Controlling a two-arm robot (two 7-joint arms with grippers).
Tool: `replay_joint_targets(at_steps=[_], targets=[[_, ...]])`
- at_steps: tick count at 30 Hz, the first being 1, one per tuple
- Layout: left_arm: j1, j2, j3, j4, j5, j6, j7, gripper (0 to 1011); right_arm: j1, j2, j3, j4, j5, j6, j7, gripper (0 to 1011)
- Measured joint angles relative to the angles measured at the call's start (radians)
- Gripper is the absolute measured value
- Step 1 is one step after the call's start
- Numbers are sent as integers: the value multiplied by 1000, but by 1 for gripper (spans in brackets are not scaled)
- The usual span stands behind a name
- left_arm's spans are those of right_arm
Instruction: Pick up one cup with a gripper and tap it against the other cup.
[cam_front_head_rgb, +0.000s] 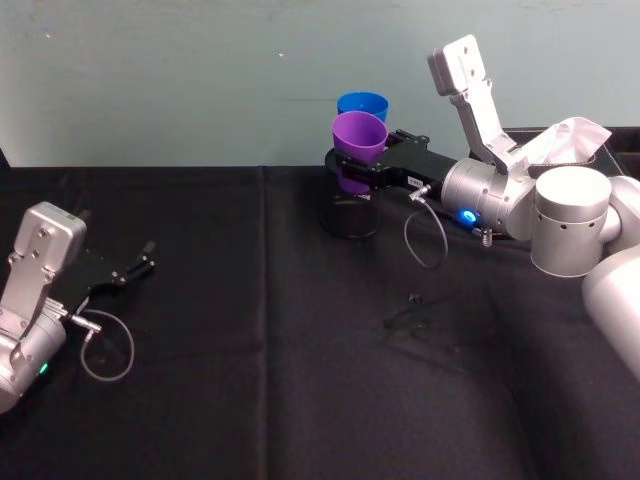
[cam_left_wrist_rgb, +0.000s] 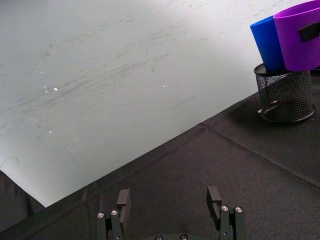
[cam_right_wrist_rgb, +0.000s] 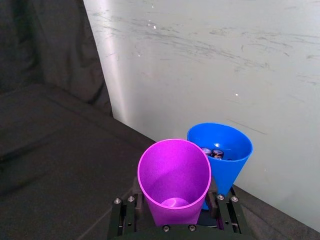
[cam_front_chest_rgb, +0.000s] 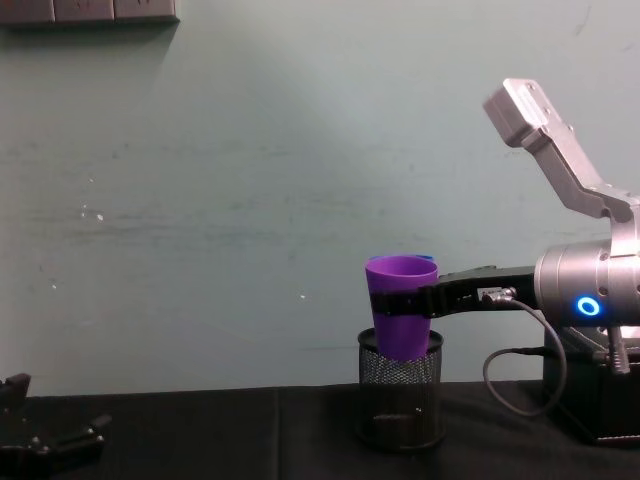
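Horizontally outstretched, right gripper (cam_front_head_rgb: 356, 160) clasps purple cup (cam_front_head_rgb: 360, 133) beside blue cup (cam_front_head_rgb: 362, 103).

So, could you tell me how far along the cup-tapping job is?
Done: the right pincer grips the purple cup, raised off the table by the mesh holder. In hand: it hangs beside the blue cup. Remaining: a clear tap; contact can't be judged. Left pincer idle, open.
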Motion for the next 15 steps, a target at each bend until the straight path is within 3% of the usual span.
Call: replay_joint_targets(at_steps=[15], targets=[[0,0,0,0,0,0,0,1000,0,0,0,0,0,0,0,726]])
